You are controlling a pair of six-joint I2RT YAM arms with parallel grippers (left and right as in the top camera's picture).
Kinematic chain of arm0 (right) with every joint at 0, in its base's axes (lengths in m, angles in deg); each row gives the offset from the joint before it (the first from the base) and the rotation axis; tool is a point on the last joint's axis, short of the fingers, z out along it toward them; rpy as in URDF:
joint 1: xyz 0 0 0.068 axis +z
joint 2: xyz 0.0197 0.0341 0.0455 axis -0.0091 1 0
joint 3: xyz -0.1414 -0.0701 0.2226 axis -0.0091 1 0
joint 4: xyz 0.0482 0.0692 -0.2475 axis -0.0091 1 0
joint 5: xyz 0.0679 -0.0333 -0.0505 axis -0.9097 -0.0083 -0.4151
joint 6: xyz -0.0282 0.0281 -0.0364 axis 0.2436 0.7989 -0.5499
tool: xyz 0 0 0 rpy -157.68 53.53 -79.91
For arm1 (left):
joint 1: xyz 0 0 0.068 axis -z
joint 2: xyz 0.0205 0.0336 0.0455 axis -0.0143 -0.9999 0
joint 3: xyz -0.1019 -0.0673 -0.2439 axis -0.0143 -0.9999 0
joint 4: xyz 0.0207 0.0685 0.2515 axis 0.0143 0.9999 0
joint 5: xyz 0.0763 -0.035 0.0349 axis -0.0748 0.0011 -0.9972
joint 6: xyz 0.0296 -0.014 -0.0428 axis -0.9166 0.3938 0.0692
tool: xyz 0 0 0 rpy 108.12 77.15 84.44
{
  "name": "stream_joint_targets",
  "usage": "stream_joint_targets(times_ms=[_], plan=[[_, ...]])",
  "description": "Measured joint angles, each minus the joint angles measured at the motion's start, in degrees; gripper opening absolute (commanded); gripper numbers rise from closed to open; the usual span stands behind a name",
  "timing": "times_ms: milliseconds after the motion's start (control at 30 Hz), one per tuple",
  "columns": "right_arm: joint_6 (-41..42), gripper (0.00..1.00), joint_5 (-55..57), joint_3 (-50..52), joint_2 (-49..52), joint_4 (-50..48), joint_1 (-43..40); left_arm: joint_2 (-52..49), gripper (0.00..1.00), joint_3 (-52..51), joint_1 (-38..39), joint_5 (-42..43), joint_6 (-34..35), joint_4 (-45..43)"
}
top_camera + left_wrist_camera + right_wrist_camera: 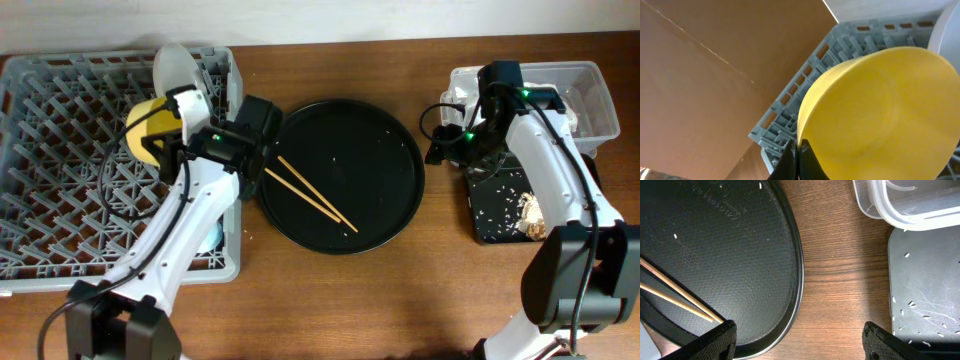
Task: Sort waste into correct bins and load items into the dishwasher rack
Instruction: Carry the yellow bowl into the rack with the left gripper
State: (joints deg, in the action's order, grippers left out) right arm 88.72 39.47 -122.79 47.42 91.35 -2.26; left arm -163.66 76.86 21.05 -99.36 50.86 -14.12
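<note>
Over the rack [60,150], left claw [797,146] is pinching the yellow bowl [880,110]; right claw [797,335] is gaping; lettering [715,202] on the round tray [715,265] is showing illegibly.

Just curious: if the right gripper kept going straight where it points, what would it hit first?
Probably bare wooden table: the open right gripper points at the strip between the round black tray and the shallow black tray. Depth is unclear.
</note>
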Motion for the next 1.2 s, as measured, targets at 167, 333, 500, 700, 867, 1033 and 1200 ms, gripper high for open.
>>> stream_joint_targets(times_ms=[167, 333, 500, 700, 867, 1033, 1200], plan=[[0.0, 0.83, 0.0, 0.0, 0.0, 0.0, 0.0, 0.0, 0.01, -4.5, -1.9, 0.0, 0.2, -4.5], [0.0, 0.85, 0.4, 0.0, 0.0, 0.0, 0.0, 0.0, 0.01, -8.7, -4.7, 0.0, 0.2, -11.1], [0.0, 0.85, 1.1, 0.0, 0.0, 0.0, 0.0, -0.6, 0.01, -10.3, -5.9, -0.2, -1.1, -16.0], [0.0, 0.86, 2.1, 0.0, 0.0, 0.0, 0.0, -7.1, 0.01, -10.4, -6.1, -3.6, -4.6, -17.9], [0.0, 0.86, 2.4, 0.0, 0.0, 0.0, 0.0, -8.6, 0.01, -10.4, -6.2, -6.6, -4.9, -17.9], [0.0, 0.86, 2.8, 0.0, 0.0, 0.0, 0.0, -8.6, 0.01, -10.5, -6.1, -7.7, -5.1, -18.3], [-0.1, 0.86, 2.8, 0.0, 0.0, 0.0, 0.0, -8.6, 0.01, -10.5, -6.1, -5.7, -5.1, -18.2]])
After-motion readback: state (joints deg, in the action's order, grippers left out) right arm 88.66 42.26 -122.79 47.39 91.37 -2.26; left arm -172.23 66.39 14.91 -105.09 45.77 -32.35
